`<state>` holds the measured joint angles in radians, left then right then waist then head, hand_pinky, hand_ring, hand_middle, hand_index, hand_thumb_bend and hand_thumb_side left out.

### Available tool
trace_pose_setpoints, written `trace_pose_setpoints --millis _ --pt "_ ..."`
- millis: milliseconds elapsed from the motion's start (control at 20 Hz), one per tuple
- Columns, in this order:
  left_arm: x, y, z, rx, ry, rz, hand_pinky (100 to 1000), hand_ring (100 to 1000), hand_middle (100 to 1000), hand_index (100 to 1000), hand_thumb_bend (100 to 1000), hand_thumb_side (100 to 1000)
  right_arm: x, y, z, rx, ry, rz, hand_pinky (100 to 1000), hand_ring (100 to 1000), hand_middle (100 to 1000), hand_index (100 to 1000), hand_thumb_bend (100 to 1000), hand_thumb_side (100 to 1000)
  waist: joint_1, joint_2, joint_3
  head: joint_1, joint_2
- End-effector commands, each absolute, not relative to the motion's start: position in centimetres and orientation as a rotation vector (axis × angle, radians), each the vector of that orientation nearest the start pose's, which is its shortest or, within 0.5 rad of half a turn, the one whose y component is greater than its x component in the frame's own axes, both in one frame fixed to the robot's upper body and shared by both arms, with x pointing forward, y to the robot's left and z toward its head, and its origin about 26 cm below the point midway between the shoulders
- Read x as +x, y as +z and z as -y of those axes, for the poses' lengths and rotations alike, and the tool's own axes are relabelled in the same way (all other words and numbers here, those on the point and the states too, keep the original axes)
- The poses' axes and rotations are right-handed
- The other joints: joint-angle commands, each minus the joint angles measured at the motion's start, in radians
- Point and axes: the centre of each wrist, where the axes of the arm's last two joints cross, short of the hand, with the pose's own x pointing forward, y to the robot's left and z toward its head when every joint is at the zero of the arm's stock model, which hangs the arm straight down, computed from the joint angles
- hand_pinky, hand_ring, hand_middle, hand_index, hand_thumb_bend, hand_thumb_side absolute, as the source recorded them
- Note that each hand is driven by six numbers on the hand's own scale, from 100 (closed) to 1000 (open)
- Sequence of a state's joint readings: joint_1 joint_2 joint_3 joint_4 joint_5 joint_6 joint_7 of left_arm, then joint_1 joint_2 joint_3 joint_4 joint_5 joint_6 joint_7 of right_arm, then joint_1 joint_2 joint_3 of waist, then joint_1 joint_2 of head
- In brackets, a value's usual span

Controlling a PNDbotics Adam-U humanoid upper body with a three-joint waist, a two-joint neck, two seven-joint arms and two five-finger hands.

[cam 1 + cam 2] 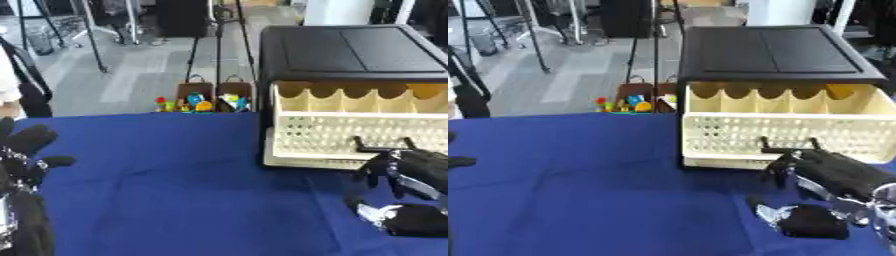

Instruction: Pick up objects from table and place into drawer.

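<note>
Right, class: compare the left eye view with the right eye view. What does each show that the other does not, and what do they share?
Only the left eye view shows the left hand properly, open with fingers up at the left edge. Only the right eye view takes in the drawer's right front corner and the silver joint of the right arm. Both show the cream drawer pulled open from the black cabinet, the right hand at the drawer handle, the blue tablecloth, and a dark finger with a silvery part low on that hand.
</note>
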<state>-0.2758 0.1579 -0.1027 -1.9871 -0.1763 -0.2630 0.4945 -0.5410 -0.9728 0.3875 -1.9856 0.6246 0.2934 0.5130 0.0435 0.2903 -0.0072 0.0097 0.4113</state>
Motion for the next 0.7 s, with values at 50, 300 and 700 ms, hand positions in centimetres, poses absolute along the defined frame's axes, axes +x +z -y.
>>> trace_pose_setpoints --millis 50,300,700 --pt "29.6 18.0 -20.7 0.257 0.192 2.575 543 756 710 929 382 941 29.7 27.5 26.1 -1.082 1.663 1.379 100 456 593 794 279 902 -0.005 -0.013 0.001 0.001 -0.014" --pt "29.6 18.0 -20.7 0.252 0.188 2.574 541 756 710 929 381 942 29.7 27.9 25.8 -1.081 1.669 1.391 100 455 592 794 280 902 -0.008 -0.013 0.003 0.002 -0.018" --pt "29.6 17.9 -20.6 0.244 0.180 2.574 539 757 710 929 380 942 29.8 28.6 24.9 -1.066 1.709 1.441 100 454 590 792 278 908 -0.013 -0.013 0.006 0.003 -0.024"
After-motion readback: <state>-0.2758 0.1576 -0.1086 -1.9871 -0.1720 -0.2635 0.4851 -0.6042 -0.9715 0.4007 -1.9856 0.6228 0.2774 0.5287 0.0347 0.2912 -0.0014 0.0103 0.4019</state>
